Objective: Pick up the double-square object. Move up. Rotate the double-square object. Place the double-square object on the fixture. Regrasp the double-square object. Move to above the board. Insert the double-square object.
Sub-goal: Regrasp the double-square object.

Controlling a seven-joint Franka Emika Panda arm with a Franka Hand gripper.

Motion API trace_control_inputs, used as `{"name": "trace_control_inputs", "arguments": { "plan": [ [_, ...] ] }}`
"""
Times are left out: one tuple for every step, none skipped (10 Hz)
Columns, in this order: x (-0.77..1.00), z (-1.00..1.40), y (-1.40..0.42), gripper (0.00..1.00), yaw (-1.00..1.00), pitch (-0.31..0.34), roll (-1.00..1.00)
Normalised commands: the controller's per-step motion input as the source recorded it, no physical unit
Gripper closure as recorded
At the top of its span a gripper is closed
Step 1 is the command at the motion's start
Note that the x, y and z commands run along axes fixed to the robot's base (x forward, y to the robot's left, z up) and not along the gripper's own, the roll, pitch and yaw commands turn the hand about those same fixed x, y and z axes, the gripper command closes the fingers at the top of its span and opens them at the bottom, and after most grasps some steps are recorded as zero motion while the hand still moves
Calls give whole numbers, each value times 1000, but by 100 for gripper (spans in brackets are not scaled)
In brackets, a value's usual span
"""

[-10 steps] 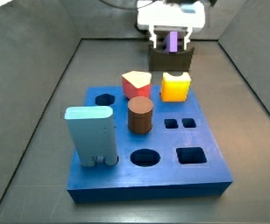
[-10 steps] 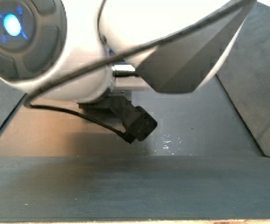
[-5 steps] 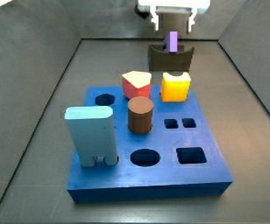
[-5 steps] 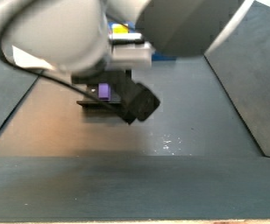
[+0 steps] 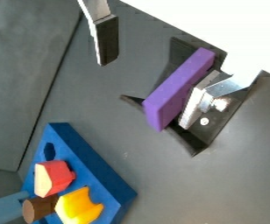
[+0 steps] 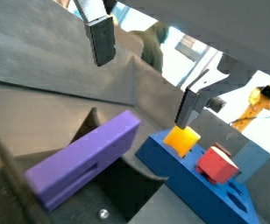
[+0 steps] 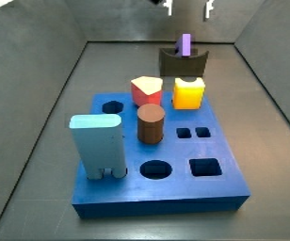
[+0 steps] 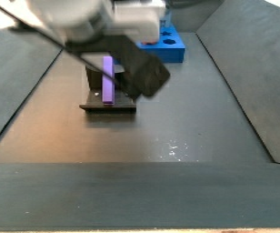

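Compared with the frame half a second back, the gripper (image 7: 189,8) has risen clear of the double-square object (image 7: 185,45), and only its lower tips show at the top edge of a side view. The double-square object leans at a slant in the notch of the fixture (image 7: 183,64), unheld, behind the yellow cube (image 7: 189,92) and the far end of the board (image 7: 160,155). The fingers (image 5: 106,40) are spread wide and hold nothing; in both wrist views the purple piece lies between and below them without contact. Judged from its look, the piece is a rigid, light plastic bar with smooth flat faces, so it should not deform but could slip or tip in the notch if nudged sideways. The regrasp is best taken across the two broad flat faces of the upper, free portion, well above the fixture walls. A wrist view (image 6: 85,166) shows a lengthwise groove in one broad face and the notch walls that cradle the lower end; neither side view resolves these. A side view (image 8: 110,76) shows the piece from the opposite direction, leaning at a slant on the fixture's base plate on the dark worktop (image 8: 167,136), with the arm body overlapping it. The side view that faces the board shows the pegs already seated and its open holes.
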Motion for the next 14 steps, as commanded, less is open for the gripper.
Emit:
{"name": "trace_control_inputs", "arguments": {
  "plan": [
    [-115, 806, -1000, 0, 18, 46, 1000],
    [-139, 755, -1000, 0, 17, 38, 1000],
    [-116, 544, -874, 0, 17, 32, 1000],
    [-78, 329, -712, 0, 16, 31, 1000],
    [-59, 183, -594, 0, 16, 30, 1000],
    [-20, 23, -287, 0, 17, 28, 1000],
    [-21, 8, -150, 0, 17, 26, 1000],
    [-24, -2, 4, 0, 18, 23, 1000],
    [-27, 5, -22, 0, 18, 19, 1000],
    [-26, 11, -35, 0, 19, 14, 1000],
    [-26, 8, -30, 0, 19, 10, 1000],
    [-24, 0, -23, 0, 20, 5, 1000],
    [-21, -1, -22, 0, 21, 1, 1000],
    [-22, 1, -24, 0, 23, -2, 1000]
  ]
}}
